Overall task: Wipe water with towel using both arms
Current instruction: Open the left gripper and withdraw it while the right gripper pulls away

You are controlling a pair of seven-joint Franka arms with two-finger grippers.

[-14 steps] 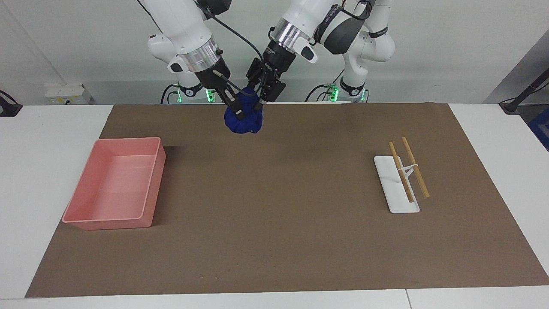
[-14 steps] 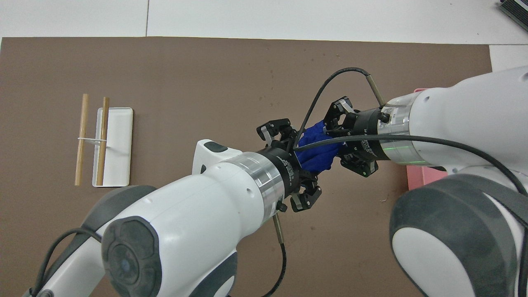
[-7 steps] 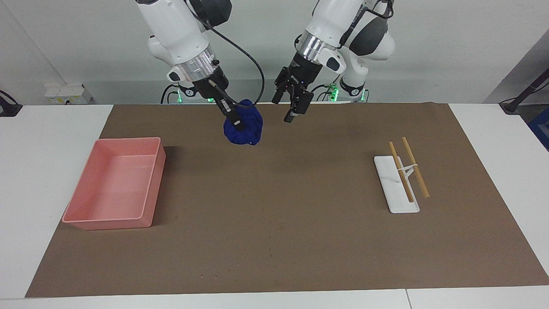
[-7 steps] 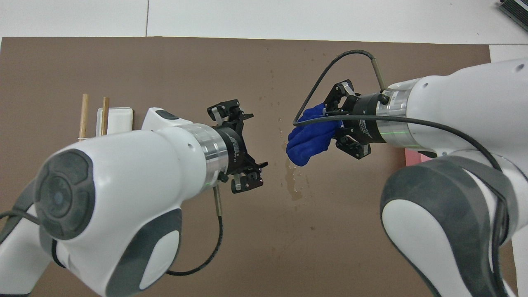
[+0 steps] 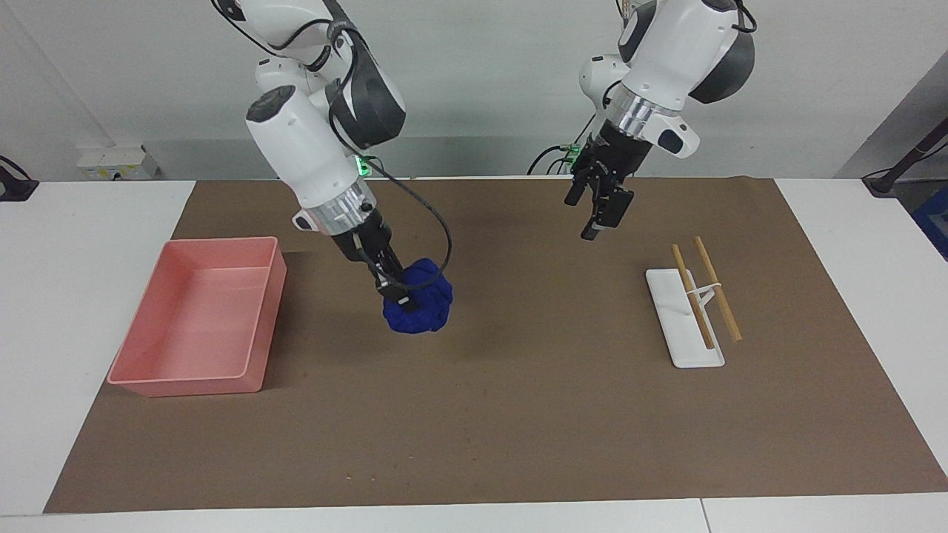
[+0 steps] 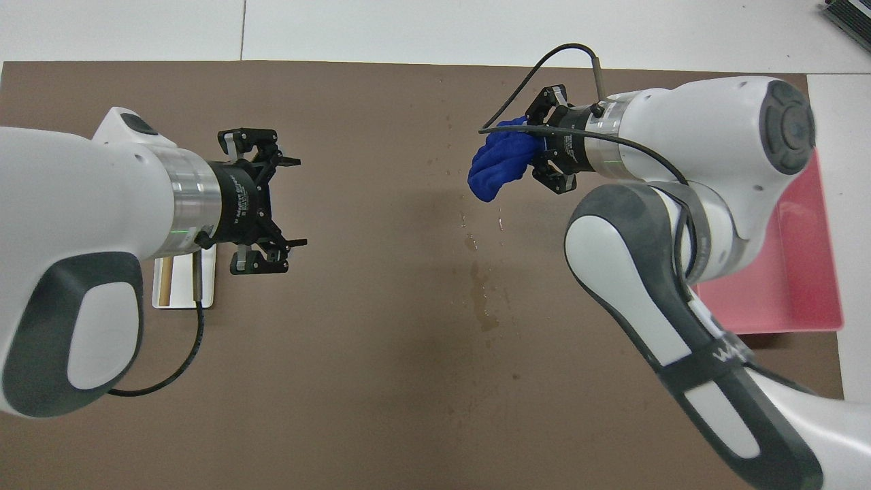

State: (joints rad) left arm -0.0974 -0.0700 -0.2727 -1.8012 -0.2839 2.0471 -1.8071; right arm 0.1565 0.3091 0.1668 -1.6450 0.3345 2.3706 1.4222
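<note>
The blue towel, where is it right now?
The towel is in the right gripper, raised over the brown mat near the table's middle, beside the pink tray and toward the right arm's end.

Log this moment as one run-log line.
right gripper: shut on towel, raised over mat | left gripper: open, raised over mat, holding nothing | water: on mat

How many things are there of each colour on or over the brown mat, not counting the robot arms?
Blue: 1, the towel, held by the right gripper.
Pink: 1, the tray.
White: 1, the small holder.
Tan: 2, the sticks resting on the holder.
Total: 5 things.
</note>
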